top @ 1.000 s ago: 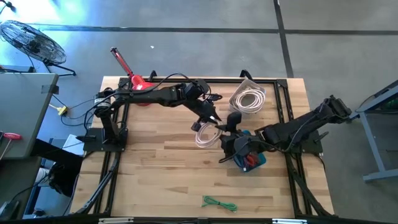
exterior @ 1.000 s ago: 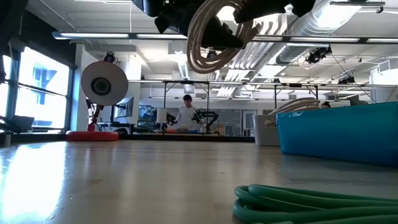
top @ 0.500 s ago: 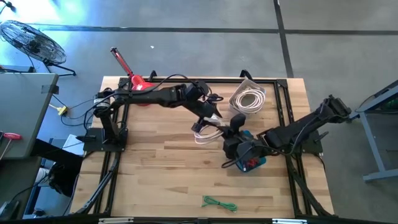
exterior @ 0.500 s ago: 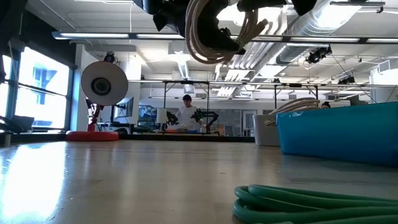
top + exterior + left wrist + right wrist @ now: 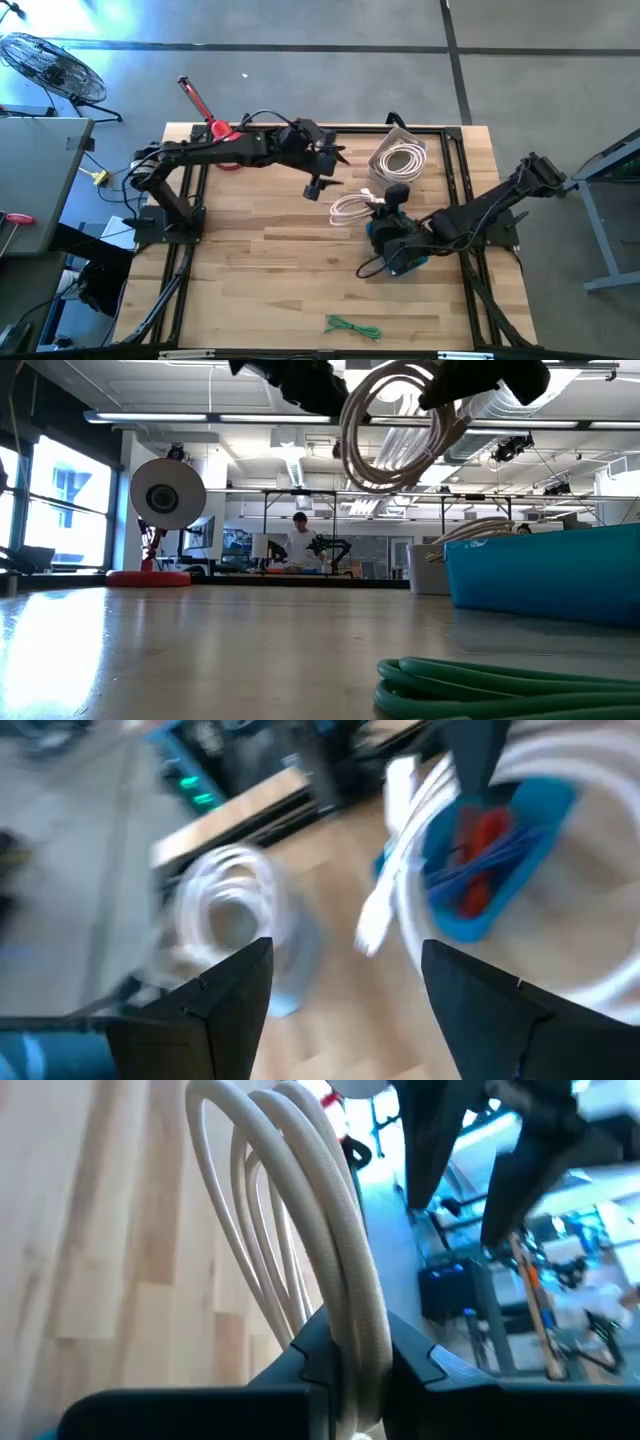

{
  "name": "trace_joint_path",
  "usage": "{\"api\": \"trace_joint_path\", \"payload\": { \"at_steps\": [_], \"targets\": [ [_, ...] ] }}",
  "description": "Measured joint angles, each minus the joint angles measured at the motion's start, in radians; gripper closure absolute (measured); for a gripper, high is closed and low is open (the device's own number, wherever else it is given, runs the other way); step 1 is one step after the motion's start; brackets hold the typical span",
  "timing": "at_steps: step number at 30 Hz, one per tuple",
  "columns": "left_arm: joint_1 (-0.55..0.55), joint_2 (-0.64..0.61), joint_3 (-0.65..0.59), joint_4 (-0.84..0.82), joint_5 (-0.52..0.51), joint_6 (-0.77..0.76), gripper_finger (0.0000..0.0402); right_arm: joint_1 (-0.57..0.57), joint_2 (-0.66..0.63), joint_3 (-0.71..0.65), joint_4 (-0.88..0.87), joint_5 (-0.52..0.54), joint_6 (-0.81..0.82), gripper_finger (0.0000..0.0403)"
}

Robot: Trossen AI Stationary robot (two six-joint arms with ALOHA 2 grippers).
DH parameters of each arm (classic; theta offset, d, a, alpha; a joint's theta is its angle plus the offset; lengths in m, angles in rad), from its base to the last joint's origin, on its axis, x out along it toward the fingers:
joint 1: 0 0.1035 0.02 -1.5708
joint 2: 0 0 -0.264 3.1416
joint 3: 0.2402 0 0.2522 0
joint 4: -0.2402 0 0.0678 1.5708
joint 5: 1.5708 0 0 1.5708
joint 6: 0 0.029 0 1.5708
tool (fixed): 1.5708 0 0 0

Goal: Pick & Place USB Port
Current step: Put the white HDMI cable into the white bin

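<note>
USB cable: a cream coil, off the counter, hanging from the right pincer just beside the blue bin. In the right wrist view its fingers are pinched on the strands of one side of the loop only. The left pincer stands near, fingers spread wide, holding nothing.

Risks for you to watch:
- Thin grip on a few strands. A quick swing could let the coil slide out or spring open.
- The loop hangs wide. It may catch the bin's rim, or drape half in, half out.
- The bin already holds red and blue items; the coil may sit on top and spill over.
- The left arm is close. Mind its path when you move the right one.
</note>
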Motion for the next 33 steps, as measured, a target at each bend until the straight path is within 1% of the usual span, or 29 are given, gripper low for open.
{"api": "trace_joint_path", "payload": {
  "at_steps": [2, 5, 7, 9, 11, 14, 17, 23, 27, 31, 33],
  "targets": [
    [0.0, -0.028, 0.0, -0.033, -0.064, 0.031, 0.0154, -0.001, -0.019, 0.0, -0.052, 0.04, 0.043, 0.0372],
    [0.0, -0.063, 0.001, -0.097, -0.153, 0.041, 0.0154, -0.03, -0.066, 0.0, -0.14, 0.088, 0.125, 0.0372],
    [0.0, -0.079, 0.0, -0.162, -0.185, 0.041, 0.0154, -0.068, -0.108, 0.0, -0.2, 0.093, 0.179, 0.0372],
    [0.0, -0.081, 0.0, -0.194, -0.208, 0.04, 0.0154, -0.117, -0.151, 0.001, -0.273, 0.091, 0.231, 0.0372],
    [0.0, -0.081, 0.0, -0.243, -0.214, 0.033, 0.0154, -0.182, -0.189, 0.001, -0.34, 0.066, 0.268, 0.0372],
    [0.0, -0.08, -0.001, -0.278, -0.215, 0.032, 0.0153, -0.304, -0.232, 0.001, -0.391, -0.037, 0.318, 0.0372],
    [-0.002, -0.074, -0.016, -0.278, -0.215, 0.029, 0.0153, -0.433, -0.258, 0.001, -0.382, -0.181, 0.365, 0.0372],
    [-0.002, -0.073, -0.025, -0.288, -0.215, 0.029, 0.0153, -0.659, -0.26, 0.001, -0.381, -0.476, 0.412, 0.0372],
    [-0.002, -0.073, -0.026, -0.288, -0.215, 0.029, 0.0153, -0.761, -0.26, 0.001, -0.377, -0.587, 0.393, 0.0372],
    [-0.002, -0.073, -0.026, -0.297, -0.215, 0.029, 0.0153, -0.857, -0.26, 0.001, -0.377, -0.724, 0.383, 0.0372],
    [-0.002, -0.073, -0.026, -0.309, -0.215, 0.029, 0.0153, -0.892, -0.26, 0.001, -0.377, -0.759, 0.372, 0.0372]
  ]
}}
